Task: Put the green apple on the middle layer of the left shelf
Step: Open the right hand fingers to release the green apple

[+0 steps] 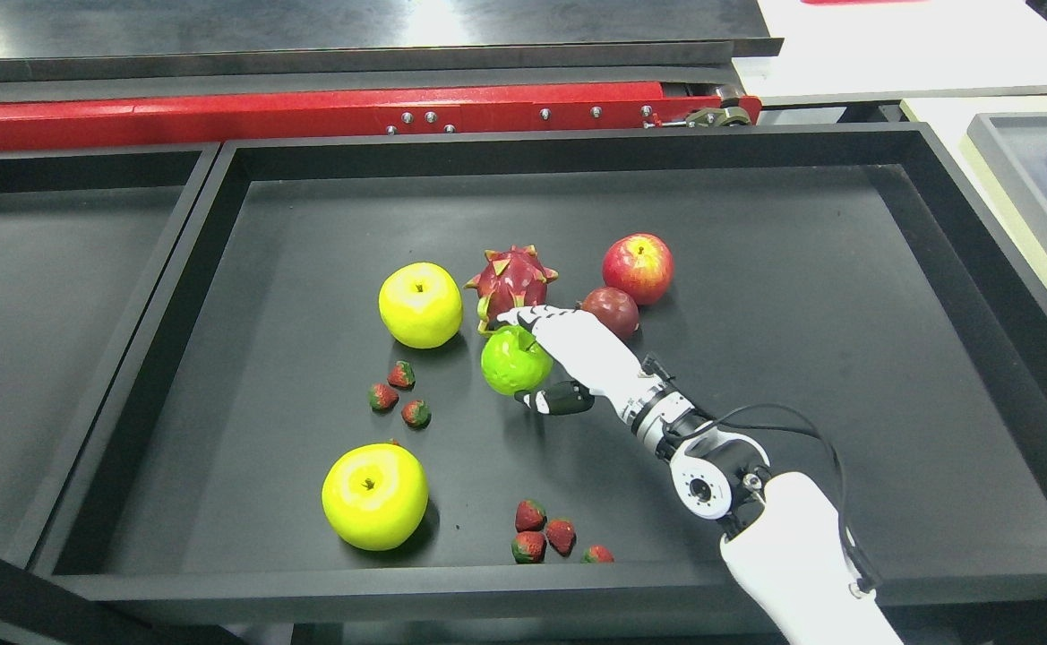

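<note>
Nearest the camera, a yellow apple point(374, 495) and a few strawberries point(543, 530) lay along the front of the black tray point(756, 224). The right hand point(568, 358) came in from five o'clock, its fingers point(523, 316) over the top of the green apple point(514, 360) and its thumb point(559, 397) below, open around it, and the apple sat on the tray floor, not lifted. Beyond, at twelve o'clock from the apple, sat a dragon fruit point(512, 279). No shelf showed; lifting, carrying and placing all remained.
</note>
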Robot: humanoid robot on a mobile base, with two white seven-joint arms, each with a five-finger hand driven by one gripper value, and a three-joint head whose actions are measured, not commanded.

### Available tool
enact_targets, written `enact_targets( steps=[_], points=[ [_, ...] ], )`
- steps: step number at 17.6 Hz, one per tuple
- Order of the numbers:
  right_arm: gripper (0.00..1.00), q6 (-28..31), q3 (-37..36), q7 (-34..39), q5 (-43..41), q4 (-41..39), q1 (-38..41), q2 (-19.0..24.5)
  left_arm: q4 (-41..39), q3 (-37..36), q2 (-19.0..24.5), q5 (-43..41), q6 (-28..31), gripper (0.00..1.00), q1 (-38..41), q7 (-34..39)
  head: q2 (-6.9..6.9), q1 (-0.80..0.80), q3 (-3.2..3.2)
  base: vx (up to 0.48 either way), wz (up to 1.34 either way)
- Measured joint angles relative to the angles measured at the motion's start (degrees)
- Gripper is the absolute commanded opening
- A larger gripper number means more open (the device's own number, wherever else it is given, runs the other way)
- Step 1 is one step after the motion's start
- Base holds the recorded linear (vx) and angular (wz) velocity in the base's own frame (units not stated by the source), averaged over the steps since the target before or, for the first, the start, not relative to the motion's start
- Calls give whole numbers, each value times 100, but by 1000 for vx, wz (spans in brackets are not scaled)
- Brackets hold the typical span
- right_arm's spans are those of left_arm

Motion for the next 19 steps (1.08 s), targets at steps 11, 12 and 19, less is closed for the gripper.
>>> enact_targets(
  steps=[11, 12, 19],
  points=[
    [100, -97, -1197, 82, -3086, 43, 460, 273, 0, 0, 1, 1, 2, 100, 0, 3, 0, 0, 0, 5, -5],
    [100, -160, -1364, 85, -3325, 37, 561, 321, 0, 0, 1, 1, 2, 100, 0, 3, 0, 0, 0, 0, 0],
    [100, -471, -2122, 47, -4749, -90, 1249, 545, 0, 0, 1, 1, 2, 100, 0, -1, 0, 0, 0, 0, 0]
  ],
)
